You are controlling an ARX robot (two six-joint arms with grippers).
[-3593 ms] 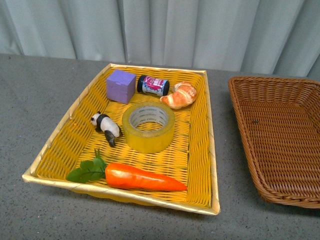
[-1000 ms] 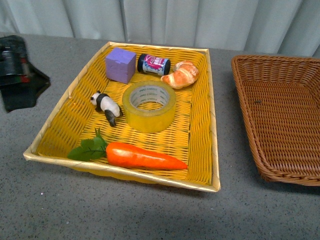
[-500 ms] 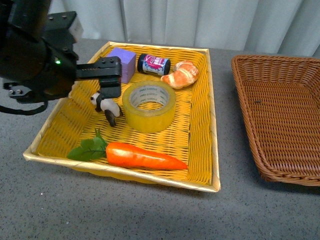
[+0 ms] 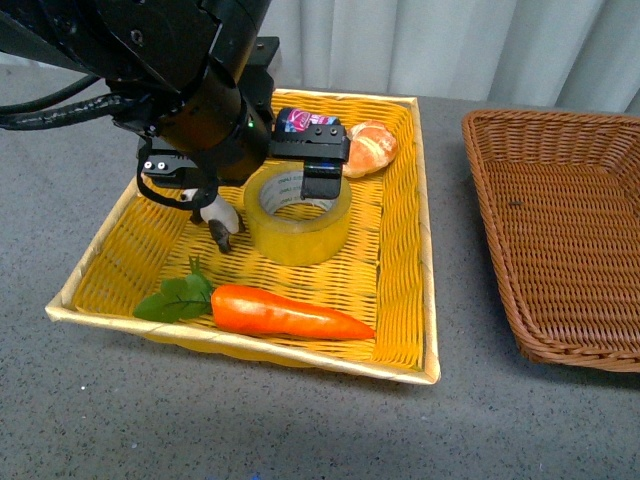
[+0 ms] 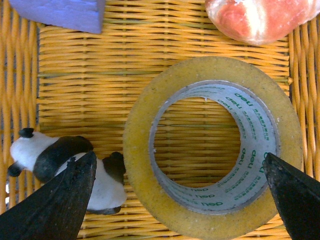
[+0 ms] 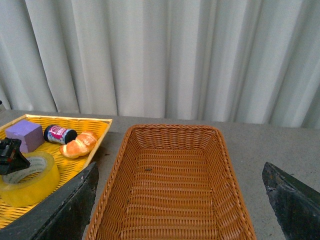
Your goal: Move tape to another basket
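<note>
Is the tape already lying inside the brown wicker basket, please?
No, the tape lies in the yellow basket, while the brown basket stands apart to its right without it.

The left arm (image 4: 190, 90) is bulky and matte black, built of rounded, barrel-like segments. Black cables (image 4: 50, 105) loop out at its side. A tiny green light (image 4: 248, 122) glows on the casing, and small pale marks (image 4: 160, 166) dot a lower bracket. The left claw (image 5: 176, 159) has dark, tapering wedge fingertips (image 5: 55, 210). The right claw (image 6: 180, 167) has matching dark grey wedges.
</note>
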